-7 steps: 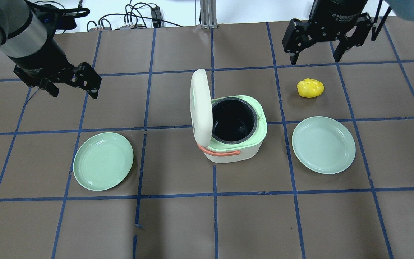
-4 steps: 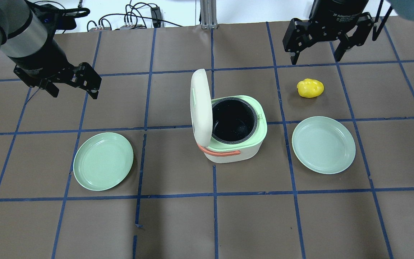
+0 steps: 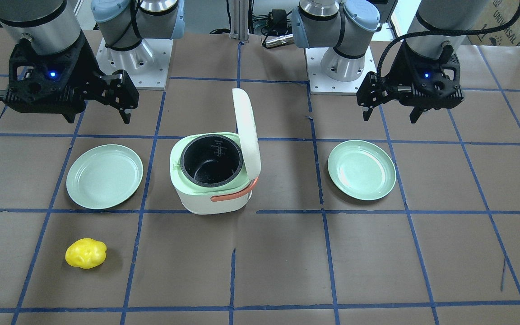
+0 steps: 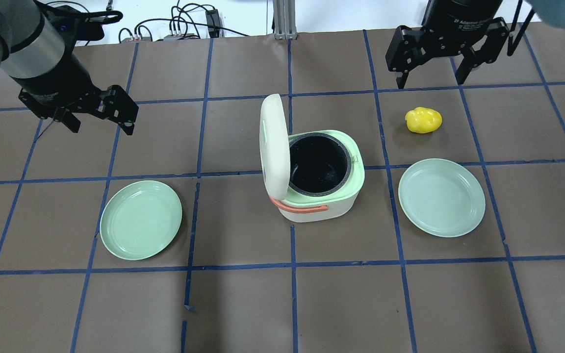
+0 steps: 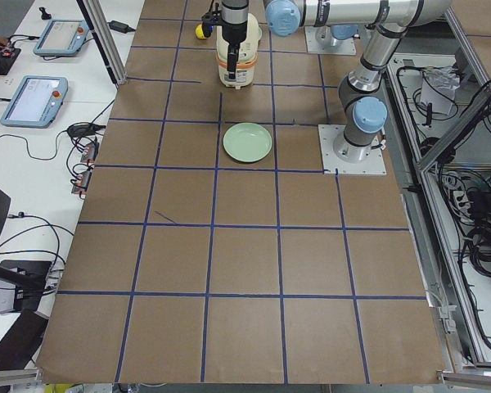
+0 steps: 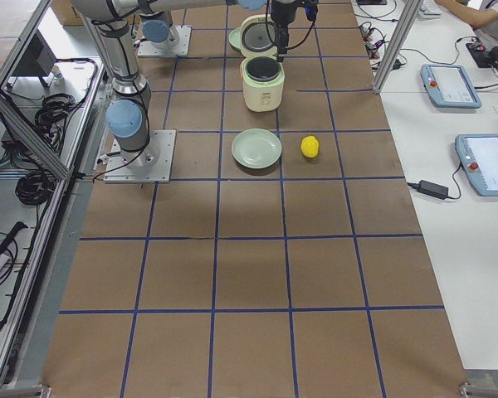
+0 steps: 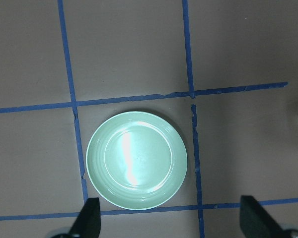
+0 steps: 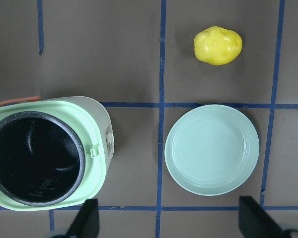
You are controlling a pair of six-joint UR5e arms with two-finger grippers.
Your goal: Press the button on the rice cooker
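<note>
The rice cooker (image 4: pixel 319 189) stands mid-table with its white lid (image 4: pixel 273 144) swung up and the dark pot bare; it also shows in the front view (image 3: pixel 210 185) and the right wrist view (image 8: pixel 49 153). A small latch button (image 4: pixel 356 159) sits on its green rim, also seen in the right wrist view (image 8: pixel 109 142). My left gripper (image 4: pixel 101 128) is open and empty, far left of the cooker and above the table. My right gripper (image 4: pixel 431 83) is open and empty, at the far right behind the cooker.
A green plate (image 4: pixel 141 219) lies left of the cooker, under the left wrist camera (image 7: pixel 136 159). A pale plate (image 4: pixel 441 197) lies right of it. A yellow lumpy object (image 4: pixel 423 120) lies beyond that plate. Cables run along the far edge.
</note>
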